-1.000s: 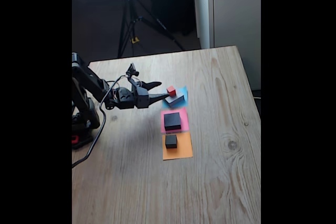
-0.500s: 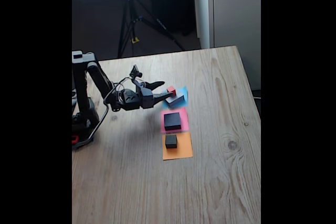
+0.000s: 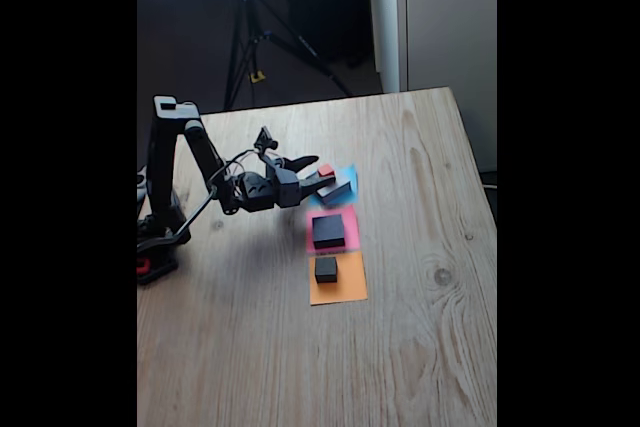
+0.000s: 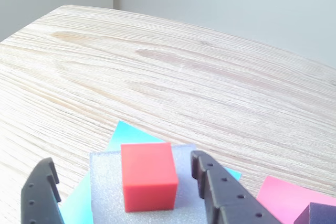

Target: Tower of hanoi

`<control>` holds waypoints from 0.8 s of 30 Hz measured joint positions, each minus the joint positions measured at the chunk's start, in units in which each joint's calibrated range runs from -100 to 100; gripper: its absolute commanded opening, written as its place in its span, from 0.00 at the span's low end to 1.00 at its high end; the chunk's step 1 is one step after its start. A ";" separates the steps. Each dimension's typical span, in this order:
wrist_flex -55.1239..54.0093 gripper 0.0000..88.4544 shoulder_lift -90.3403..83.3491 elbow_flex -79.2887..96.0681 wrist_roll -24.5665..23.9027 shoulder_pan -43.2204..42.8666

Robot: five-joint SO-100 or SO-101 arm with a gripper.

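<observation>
Fixed view: the arm stands at the left edge of the wooden tabletop point(image 3: 400, 247) and reaches toward the centre of the frame. The gripper point(image 3: 318, 173) sits at the red cube point(image 3: 325, 171), which rests on the wide flat grey block point(image 3: 338, 190). That grey block lies on the blue paper square point(image 3: 349, 175), just above frame centre.

Below it in the frame, the medium black block point(image 3: 328, 231) sits on the pink paper square point(image 3: 349, 233). Further down, the small dark grey block point(image 3: 326, 269) sits on the orange paper square point(image 3: 345, 290). The three paper squares form a column, edges adjoining.

Wrist view: the fingers point(image 4: 215, 192) are apart, one at the lower left corner and one right of centre at the bottom edge. The red cube point(image 4: 148, 176) stands between them, with a visible gap on each side; no contact shows. The grey block point(image 4: 105, 187) shows a foam-like surface, with the blue paper point(image 4: 128, 134) beneath it. The pink paper point(image 4: 283, 198) and a corner of the black block point(image 4: 321, 214) appear at the lower right.

No brand, label or legible writing is visible in either view.
</observation>
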 measured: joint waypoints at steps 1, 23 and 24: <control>0.00 0.32 0.00 -0.17 0.00 -0.21; -0.96 0.23 2.31 -1.74 -0.17 -0.83; -0.96 0.23 2.31 -1.74 -0.17 -0.93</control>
